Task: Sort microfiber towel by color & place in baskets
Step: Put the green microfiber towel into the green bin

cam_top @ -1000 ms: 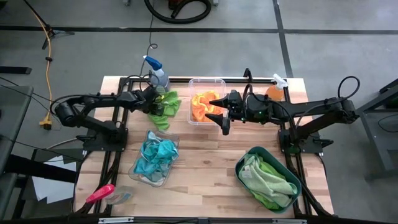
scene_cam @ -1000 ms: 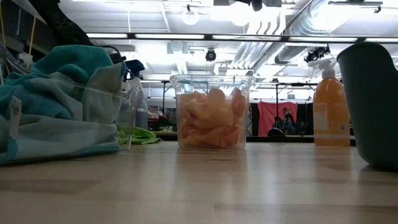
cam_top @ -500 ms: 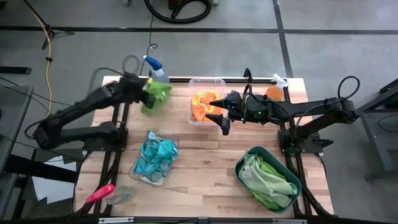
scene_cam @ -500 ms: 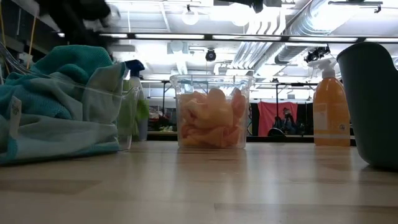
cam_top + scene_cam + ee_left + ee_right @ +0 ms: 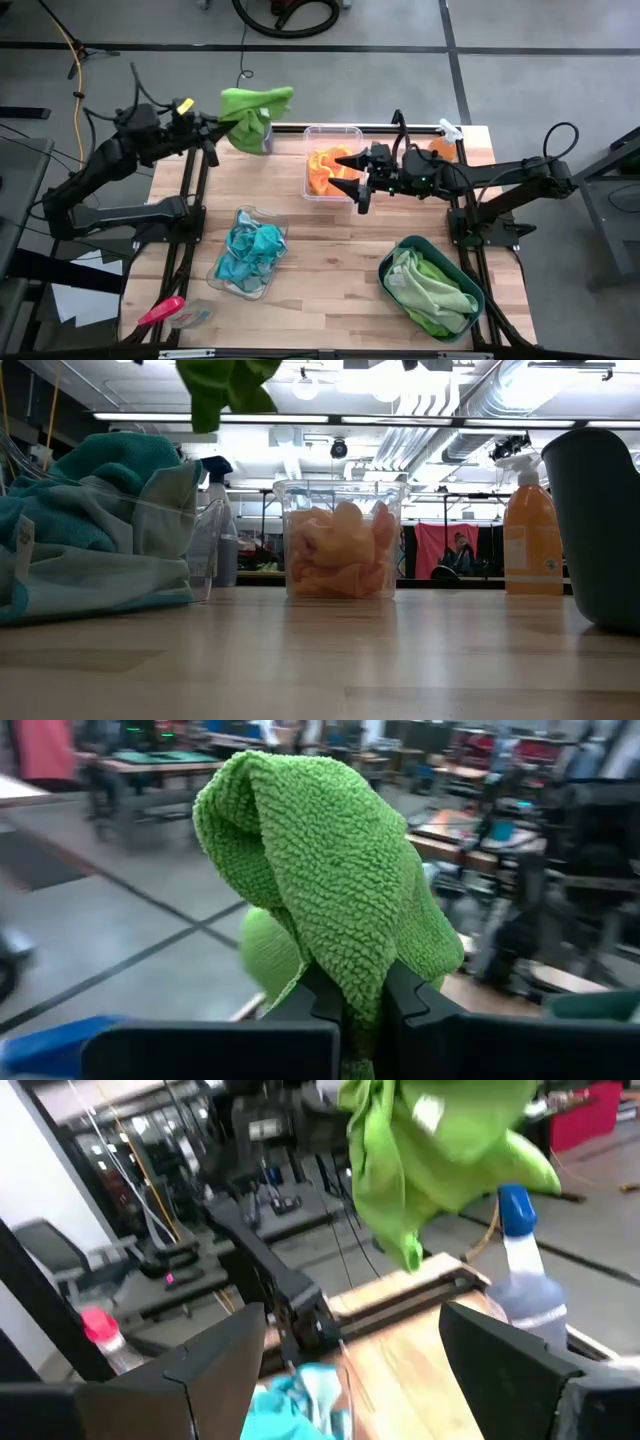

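My left gripper [image 5: 222, 124] is raised high over the table's far left corner, shut on a lime green towel [image 5: 252, 108] [image 5: 330, 890] [image 5: 430, 1155] [image 5: 225, 385]. My right gripper [image 5: 345, 172] [image 5: 350, 1330] hovers open over the clear deep tub [image 5: 330, 160] [image 5: 338, 540], which holds orange towels [image 5: 322, 168]. Light blue towels [image 5: 250, 250] fill the clear shallow dish [image 5: 225, 285] at near left. More lime green towels [image 5: 430, 285] lie in the dark teal basin [image 5: 398, 250] at near right. My left gripper pinches the lime green towel between its two fingers [image 5: 405, 995], on a bunched fold [image 5: 360, 980] of several layers. The towel is lifted clear of the table. It bulges up past the fingertips and drapes loosely around them.
A blue-capped spray bottle [image 5: 252, 112] [image 5: 525, 1285] stands at the far left edge, partly behind the lifted towel. An orange spray bottle [image 5: 443, 143] [image 5: 530, 525] stands at far right. A pink-handled tool [image 5: 160, 312] lies at the near left corner. Bare wood shows in the table's middle.
My left gripper took the lime green towel off the table beside the tub and rose steeply, swinging toward the far left corner. The towel went from lying on the wood to hanging clear, high above it. My right arm kept still.
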### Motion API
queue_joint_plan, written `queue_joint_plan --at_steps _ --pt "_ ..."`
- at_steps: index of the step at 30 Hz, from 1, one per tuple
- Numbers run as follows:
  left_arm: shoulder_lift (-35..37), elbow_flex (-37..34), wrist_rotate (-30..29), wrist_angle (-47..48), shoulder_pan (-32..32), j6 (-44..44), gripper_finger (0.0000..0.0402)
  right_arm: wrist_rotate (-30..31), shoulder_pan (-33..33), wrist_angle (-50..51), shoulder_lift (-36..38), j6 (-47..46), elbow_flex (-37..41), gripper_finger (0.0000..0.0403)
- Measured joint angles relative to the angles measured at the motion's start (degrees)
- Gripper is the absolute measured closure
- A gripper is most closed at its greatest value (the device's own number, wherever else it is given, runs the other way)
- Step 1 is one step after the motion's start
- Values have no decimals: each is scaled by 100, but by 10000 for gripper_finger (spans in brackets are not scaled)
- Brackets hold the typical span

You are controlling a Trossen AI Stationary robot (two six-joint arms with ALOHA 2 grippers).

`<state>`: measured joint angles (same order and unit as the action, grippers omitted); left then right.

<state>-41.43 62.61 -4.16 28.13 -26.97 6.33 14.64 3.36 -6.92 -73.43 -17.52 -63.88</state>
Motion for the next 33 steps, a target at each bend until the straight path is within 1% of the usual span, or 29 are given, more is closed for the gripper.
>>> queue_joint_plan --at_steps 4,9,13,17,20,25,29,33 --pt "-355 -6 10 -356 566 -1 400 0 0 -228 0 364 -9 105" --pt "-1060 -11 13 -982 1284 -410 400 8 7 88 -47 945 -294 105" --pt "-1534 -12 9 -1200 1690 -895 400 22 7 560 -105 1247 -657 105" --pt "-1749 -15 11 -1273 1880 -959 400 174 7 1283 -208 1551 -1022 105" --pt "-1842 -12 48 -1439 1977 -973 400 192 4 1445 -334 1752 -1190 105" --pt "-1966 -11 108 -1840 2052 -1001 400 185 -29 1408 -576 2056 -1235 105" --pt "-2037 -11 111 -2034 2077 -1001 400 159 -37 1100 -800 2103 -1235 105" --pt "-2180 -9 252 -2289 2077 -995 400 -75 -37 702 -980 2103 -1235 105"
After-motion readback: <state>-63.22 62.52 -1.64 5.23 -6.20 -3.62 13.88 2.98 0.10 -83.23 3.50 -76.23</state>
